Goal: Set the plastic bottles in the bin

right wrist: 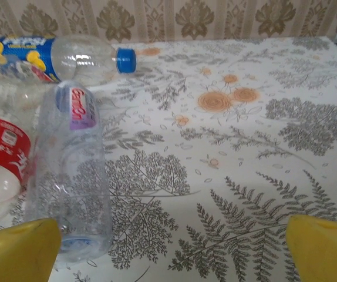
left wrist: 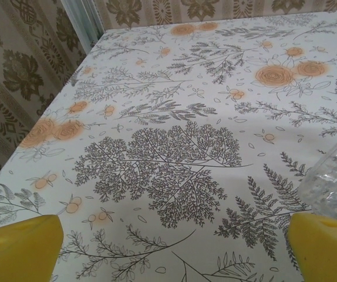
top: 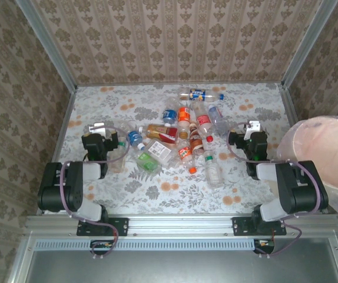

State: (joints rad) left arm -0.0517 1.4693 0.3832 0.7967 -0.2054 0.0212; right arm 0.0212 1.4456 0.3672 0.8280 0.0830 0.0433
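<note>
Left end effector (left wrist: 173, 249) and right end effector (right wrist: 171, 249) gape apart; plastic bottles (top: 199, 127) lie on the table (top: 263, 112), outside the bin (top: 328, 147).

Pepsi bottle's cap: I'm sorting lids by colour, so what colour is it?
The cap is blue, clearest in the right wrist view.

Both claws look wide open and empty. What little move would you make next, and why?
Probably shift the right gripper a little to its left and down, so its open jaws straddle the clear bottle lying just beside them; that arm also stands nearest the bin.
</note>
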